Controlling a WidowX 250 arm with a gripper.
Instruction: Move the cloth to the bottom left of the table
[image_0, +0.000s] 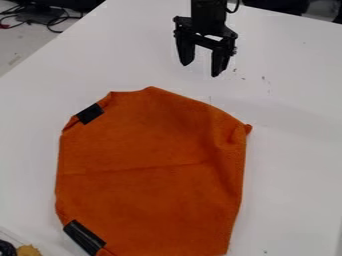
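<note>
As tool (200, 69) gapes wide, cloth (150, 185) lies apart

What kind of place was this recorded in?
Probably a lab or workshop rather than a home: a black robot claw hangs over a plain white table, loose cables trail beyond its edge, and an orange cloth lies spread out like a test item.

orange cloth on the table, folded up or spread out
Spread out: the orange cloth lies broad and mostly flat, though its right edge is slightly rumpled.

Bright, diffuse light; faint, soft shadows on table (294, 165).
</note>
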